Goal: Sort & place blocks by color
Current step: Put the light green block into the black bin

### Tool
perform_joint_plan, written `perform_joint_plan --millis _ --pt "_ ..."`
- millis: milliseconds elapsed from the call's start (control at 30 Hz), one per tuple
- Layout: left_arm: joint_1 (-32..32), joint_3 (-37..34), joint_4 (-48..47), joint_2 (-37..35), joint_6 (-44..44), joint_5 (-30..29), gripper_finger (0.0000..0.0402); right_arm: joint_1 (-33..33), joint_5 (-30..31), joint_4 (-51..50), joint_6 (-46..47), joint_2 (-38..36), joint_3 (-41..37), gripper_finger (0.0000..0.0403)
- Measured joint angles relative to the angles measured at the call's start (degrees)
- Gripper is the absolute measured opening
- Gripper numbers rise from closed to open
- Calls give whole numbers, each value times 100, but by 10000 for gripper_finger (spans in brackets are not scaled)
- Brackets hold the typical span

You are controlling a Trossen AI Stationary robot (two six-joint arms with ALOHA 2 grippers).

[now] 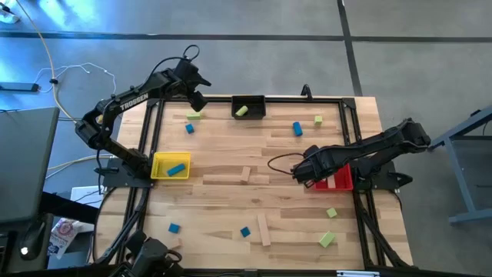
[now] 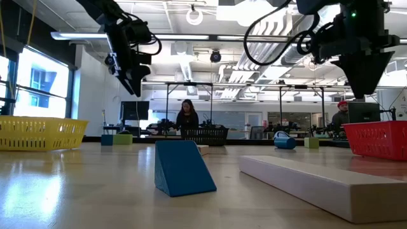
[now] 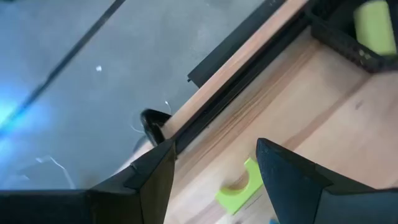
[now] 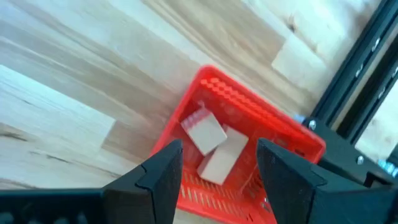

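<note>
The left gripper [image 1: 197,98] hangs with its fingers apart near the far edge of the desk [image 1: 231,154], directly above a lime green block [image 3: 239,186] that lies just inside the black frame rail [image 3: 242,81]. The black bin [image 1: 248,107] with one green piece in it sits close beside that spot. The right gripper [image 1: 304,169] hovers with its fingers spread and empty over the red bin [image 4: 249,112], in which two plain wooden blocks [image 4: 214,146] lie touching one another.

The likely trouble is at the left: the green block sits so near the rail that a finger coming down on that side may strike the frame or nudge the piece askew (a tilted block would probably slip from the pads). A descent off centre would do the same.

Elsewhere the desk offers plenty of open room. Blue blocks [image 1: 297,128] and further green ones [image 1: 327,239] lie scattered well apart, and long wooden bars [image 1: 264,229] rest in the middle and near the front. The yellow bin [image 1: 170,165] at the left edge holds one blue piece. The arms are far apart, so I judge no risk of them meeting.
</note>
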Motion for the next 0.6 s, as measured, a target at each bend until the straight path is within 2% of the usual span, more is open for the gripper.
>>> perform_joint_plan --millis 267,467,600 --pt "-1 70 -672 7 1541 13 211 0 136 25 -32 0 77 190" --pt "-27 -72 -882 11 2659 557 211 -1 242 36 -34 0 77 190" --pt "-48 -345 -892 13 3229 557 211 0 243 43 -128 0 77 190"
